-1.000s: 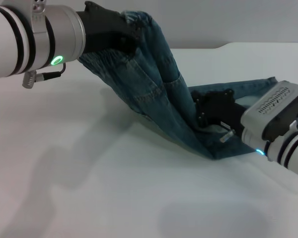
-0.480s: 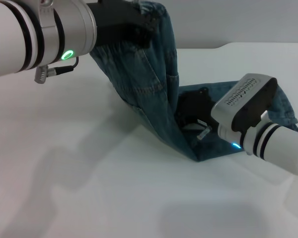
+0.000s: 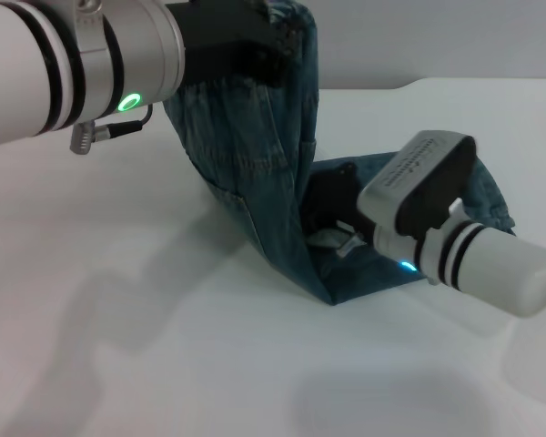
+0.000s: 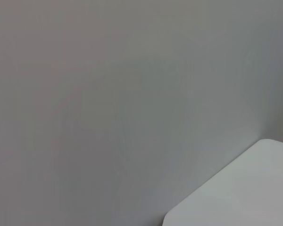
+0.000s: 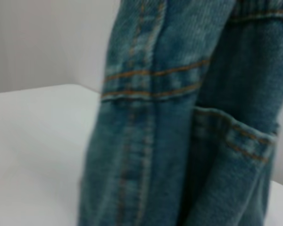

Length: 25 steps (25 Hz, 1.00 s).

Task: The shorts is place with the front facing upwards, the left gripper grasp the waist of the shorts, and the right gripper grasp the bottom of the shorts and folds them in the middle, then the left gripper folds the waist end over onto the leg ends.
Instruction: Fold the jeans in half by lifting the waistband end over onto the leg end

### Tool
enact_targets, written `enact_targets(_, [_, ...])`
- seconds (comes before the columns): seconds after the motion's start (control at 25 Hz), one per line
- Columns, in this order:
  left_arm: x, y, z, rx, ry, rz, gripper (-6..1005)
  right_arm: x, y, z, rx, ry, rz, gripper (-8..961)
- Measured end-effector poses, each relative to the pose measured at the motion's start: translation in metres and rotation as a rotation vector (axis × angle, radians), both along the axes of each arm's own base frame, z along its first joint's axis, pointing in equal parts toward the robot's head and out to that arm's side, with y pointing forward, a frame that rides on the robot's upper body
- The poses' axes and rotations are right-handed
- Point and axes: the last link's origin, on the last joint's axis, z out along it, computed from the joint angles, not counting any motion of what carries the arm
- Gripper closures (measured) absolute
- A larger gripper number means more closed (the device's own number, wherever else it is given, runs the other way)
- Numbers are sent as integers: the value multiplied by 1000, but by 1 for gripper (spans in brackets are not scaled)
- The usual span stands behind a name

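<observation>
Denim shorts (image 3: 255, 182) hang from the upper centre of the head view and run down to the lower centre-right, where the fabric bends at a crease and lies on the white table (image 3: 118, 346); the long axis of the raised part is steep, almost upright, leaning slightly down to the right. At upper left, the left gripper (image 3: 273, 50), on the arm with the green light, is clamped on the waist (image 3: 287, 18), which is the highest point of the garment. The lower part of the shorts spreads flat toward centre right. There the right gripper (image 3: 332, 228), on the arm with the blue light, sits low among the folds near the crease; whether its claw is wide or narrow cannot be told, since cloth and the wrist housing cover it. The leg ends are not distinguishable behind the right arm. The right wrist view shows hanging denim (image 5: 179, 117) with orange stitching and a pocket edge close before the lens. The left wrist view shows only a grey wall (image 4: 108, 94) and a table corner (image 4: 245, 193).
</observation>
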Motion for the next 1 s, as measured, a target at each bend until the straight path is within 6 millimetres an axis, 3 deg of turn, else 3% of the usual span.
enact_targets(0.16, [-6,-1,2,8,3,12,915,18,-2,23,119,69,-78,954])
enact_targets(0.36, [-8,-2,3,12,4,16,913,57,-6,57,257,139,-210,954])
enact_targets(0.52, [-6,-3,5,11,0,10,912,75,-10,64,288,140,-255,954])
enact_targets(1.0, [13,-11,-2,-32,-48,-59,909,46,4,38,173,119,-194,954])
